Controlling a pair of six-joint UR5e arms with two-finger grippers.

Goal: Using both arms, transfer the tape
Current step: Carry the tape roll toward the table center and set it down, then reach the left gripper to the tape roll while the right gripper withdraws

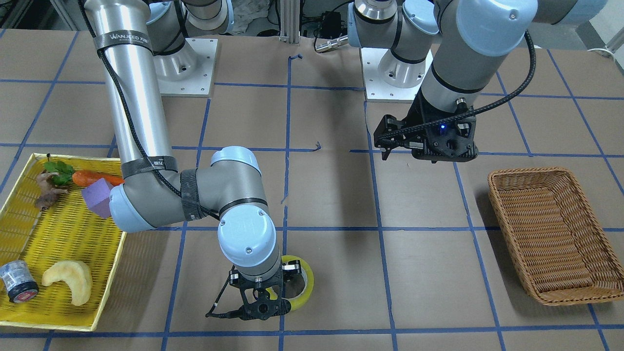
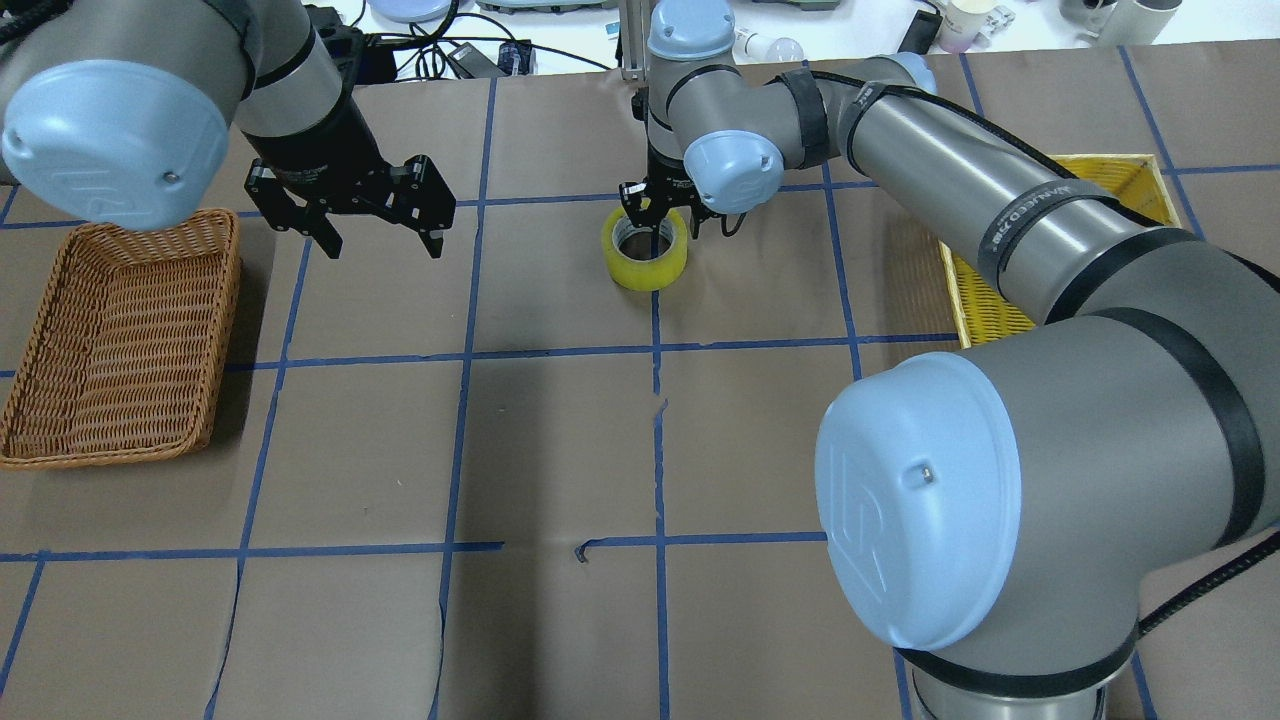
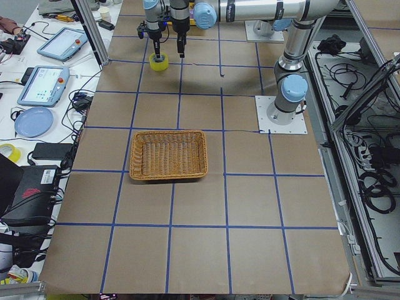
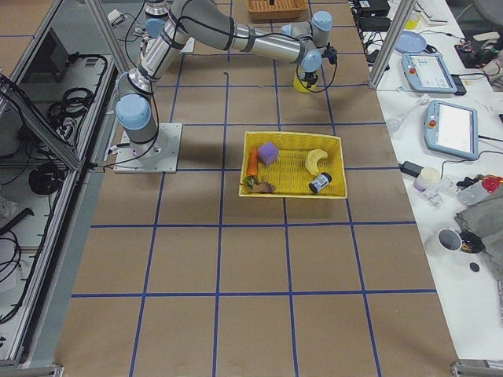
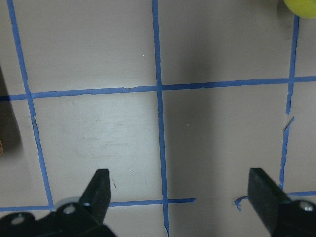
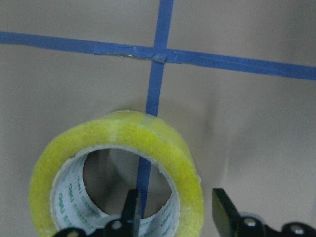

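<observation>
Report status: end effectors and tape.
Right end effector open, straddling tape wall, one finger inside it. Left end effector open, empty, hovering. Tape flat on table. Nothing in the way.

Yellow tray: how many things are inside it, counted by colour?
Orange carrot with green leaves: 1
Purple block: 1
Brown knobbly piece: 1
Pale crescent-shaped pastry: 1
Small grey-black cylinder with red rim: 1
Total: 5 things in the yellow mesh tray

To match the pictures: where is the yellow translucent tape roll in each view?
Front-facing: yellow translucent tape roll, bottom centre.
Overhead: roll, upper centre.
Exterior left: roll, top left.
Exterior right: roll, top, right of centre.
Left wrist: roll, top right corner.
Right wrist: roll, bottom left.
Landmark: blue tape line under roll.
</observation>
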